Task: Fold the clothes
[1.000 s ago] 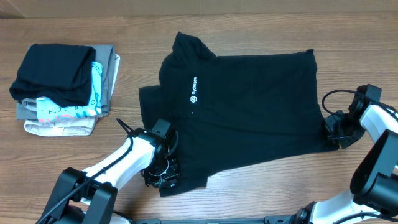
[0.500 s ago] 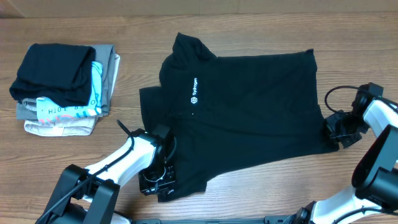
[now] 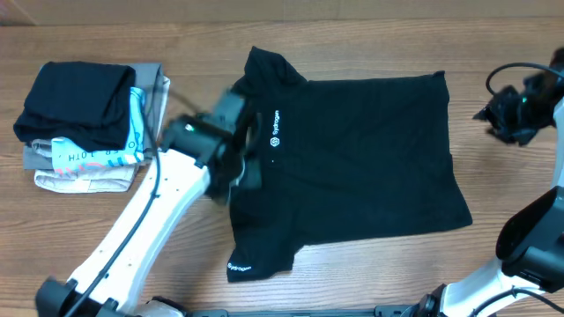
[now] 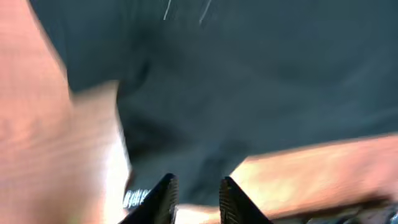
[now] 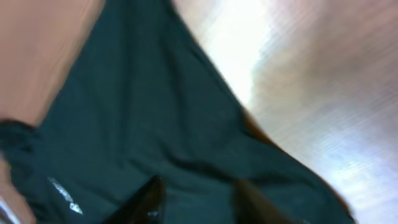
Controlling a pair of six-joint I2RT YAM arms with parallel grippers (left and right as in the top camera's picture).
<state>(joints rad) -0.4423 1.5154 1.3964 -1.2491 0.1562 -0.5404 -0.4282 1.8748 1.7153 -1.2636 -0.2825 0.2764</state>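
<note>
The left gripper over the left edge of the black T-shirt (image 3: pixel 352 167) at frame centre and the right gripper (image 5: pixel 198 194) off to the shirt's right stand partly open and empty; a shallow pinch could skew the fold.

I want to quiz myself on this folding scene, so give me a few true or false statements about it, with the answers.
The black T-shirt lies spread out on the table. True.
The right hand grips the shirt's hem. False: it is off the shirt, out to its right.
A stack of folded garments sits to the left of the shirt. True.
The chest logo is red. False: it is white.
</note>
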